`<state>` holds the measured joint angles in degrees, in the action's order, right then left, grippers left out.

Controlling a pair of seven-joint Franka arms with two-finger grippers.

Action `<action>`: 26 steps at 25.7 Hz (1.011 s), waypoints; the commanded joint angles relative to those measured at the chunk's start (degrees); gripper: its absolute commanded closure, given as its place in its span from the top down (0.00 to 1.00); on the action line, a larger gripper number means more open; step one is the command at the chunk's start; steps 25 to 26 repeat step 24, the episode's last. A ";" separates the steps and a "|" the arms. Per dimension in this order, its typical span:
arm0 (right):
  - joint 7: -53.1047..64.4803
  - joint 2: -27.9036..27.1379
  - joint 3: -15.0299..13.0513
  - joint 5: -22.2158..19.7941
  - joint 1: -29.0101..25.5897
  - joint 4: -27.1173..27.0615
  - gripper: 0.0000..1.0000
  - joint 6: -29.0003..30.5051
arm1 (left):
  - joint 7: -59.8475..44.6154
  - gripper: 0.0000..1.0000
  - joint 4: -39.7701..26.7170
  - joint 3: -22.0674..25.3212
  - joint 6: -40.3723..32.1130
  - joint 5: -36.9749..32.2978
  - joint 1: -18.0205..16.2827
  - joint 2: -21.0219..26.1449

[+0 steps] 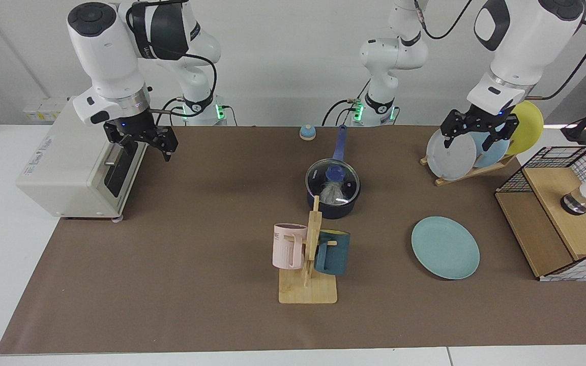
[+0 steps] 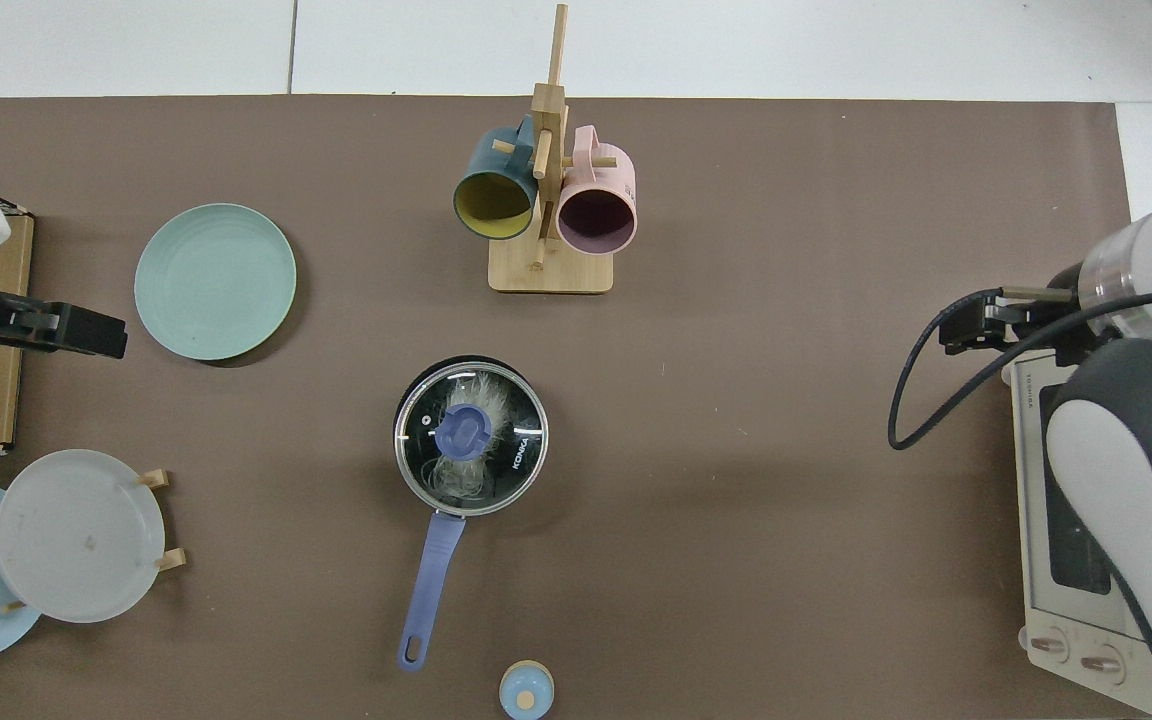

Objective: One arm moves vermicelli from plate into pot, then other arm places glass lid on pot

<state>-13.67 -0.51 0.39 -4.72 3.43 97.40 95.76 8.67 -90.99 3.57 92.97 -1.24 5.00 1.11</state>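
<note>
Both grippers hang empty, jaws apart: the right gripper (image 1: pixel 140 141) by the toaster oven (image 1: pixel 71 165), the left gripper (image 1: pixel 477 133) over the plate rack (image 1: pixel 468 170). The teal plate (image 1: pixel 445 247) is bare; the glass lid (image 2: pixel 471 437) sits squarely on the pot (image 1: pixel 332 207), vermicelli (image 1: pixel 330 192) beneath. The task looks done, so both arms should simply stay clear of the pot.

Readable lettering

The glass lid (image 2: pixel 471 436) carries "KONKA" in white near its rim. The toaster oven's side print is too blurred to read.
</note>
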 commanded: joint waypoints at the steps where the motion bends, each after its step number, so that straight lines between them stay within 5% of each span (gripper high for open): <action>1: 2.59 6.57 0.57 1.38 -1.41 10.08 0.99 3.73 | 0.74 1.00 -1.39 0.73 -0.51 0.88 0.71 -1.46; 26: 8.13 3.76 0.40 3.40 -3.96 6.32 0.99 5.41 | 0.74 1.00 -1.39 0.82 -0.68 0.88 0.71 -1.46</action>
